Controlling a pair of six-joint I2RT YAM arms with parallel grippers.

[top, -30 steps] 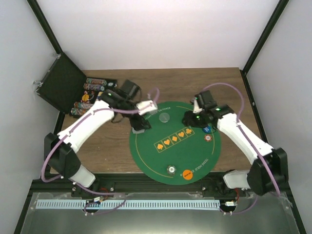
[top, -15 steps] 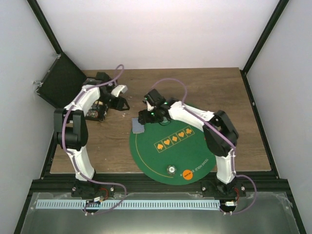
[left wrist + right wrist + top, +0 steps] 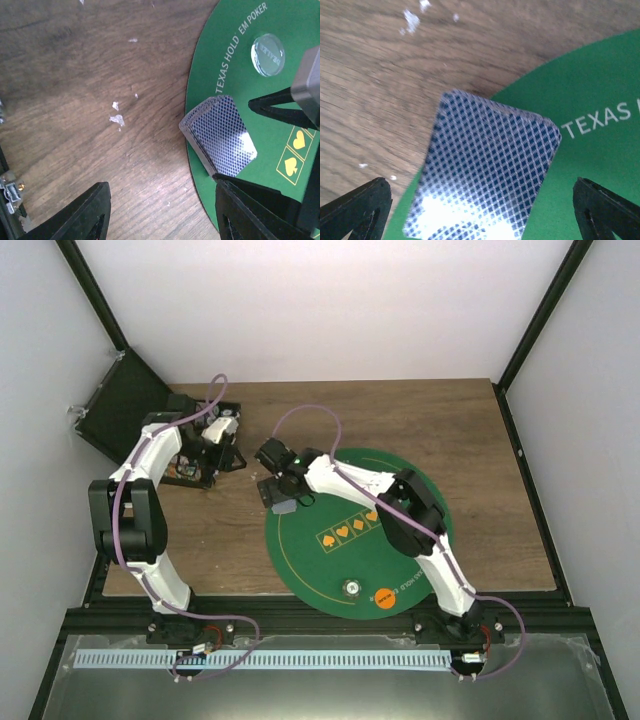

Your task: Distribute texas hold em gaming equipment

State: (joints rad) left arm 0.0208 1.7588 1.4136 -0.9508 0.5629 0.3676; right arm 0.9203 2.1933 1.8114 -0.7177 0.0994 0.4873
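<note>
Wooden table (image 3: 420, 420), tokens (image 3: 181, 469) in black case (image 3: 125, 415)

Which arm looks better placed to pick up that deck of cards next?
Probably the right. The right hand hangs open directly over the deck at the left edge of the green mat, a finger on either side. The left hand is away by the black chip case.
</note>
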